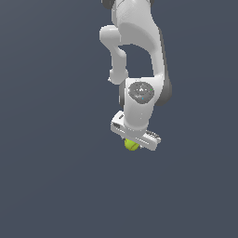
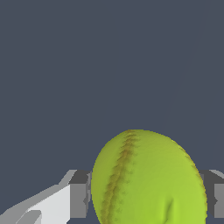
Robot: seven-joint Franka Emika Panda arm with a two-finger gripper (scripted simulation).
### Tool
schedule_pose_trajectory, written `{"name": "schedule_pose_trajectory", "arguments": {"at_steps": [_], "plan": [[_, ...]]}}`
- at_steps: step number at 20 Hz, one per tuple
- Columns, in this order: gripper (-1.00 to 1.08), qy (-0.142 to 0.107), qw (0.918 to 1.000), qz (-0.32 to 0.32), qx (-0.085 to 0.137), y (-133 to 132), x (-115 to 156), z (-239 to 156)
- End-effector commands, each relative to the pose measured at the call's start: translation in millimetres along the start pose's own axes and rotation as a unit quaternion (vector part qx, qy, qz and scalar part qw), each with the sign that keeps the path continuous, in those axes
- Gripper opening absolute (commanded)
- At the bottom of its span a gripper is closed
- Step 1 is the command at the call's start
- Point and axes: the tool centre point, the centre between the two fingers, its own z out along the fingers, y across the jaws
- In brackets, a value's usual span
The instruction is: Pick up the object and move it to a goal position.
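1. Plain slate-grey background [image 1: 51, 186] on every side; no edge, marker or goal spot to be seen in either view, and no telling whether this is a table top or open space.
2. White Panda arm [image 1: 139, 42] reaching down the middle of the exterior view, ending in the hand [image 1: 135, 141].
3. Yellow-green ball [image 1: 132, 145], tennis-ball-like, tucked directly under the hand, only its lower part showing past the hand's body.
4. In the wrist view, same ball [image 2: 148, 179] filling the space between the two dark finger pads [image 2: 78, 194], one pad against each flank, darker seam running down its face.
5. Hand closed on the ball, pads pressed to both sides with no gap visible.
6. Progress, as a judgement: grasp looks made. Lift unclear, since no shadow or contact line shows under the ball.
7. Left to do: carry to the goal and hold there; goal position not visible, so remaining travel unknown.
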Motion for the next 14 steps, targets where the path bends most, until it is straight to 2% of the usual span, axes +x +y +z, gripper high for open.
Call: {"name": "schedule_pose_trajectory", "arguments": {"at_steps": [1,8,14], "plan": [[-1.0,0.001,1.0,0.0,0.001,-7.7,-11.6,-23.8],[-1.0,0.002,1.0,0.0,0.001,-24.5,-37.5,-75.3],[-1.0,0.002,1.0,0.0,0.001,-33.1,-48.4,-98.8]]}}
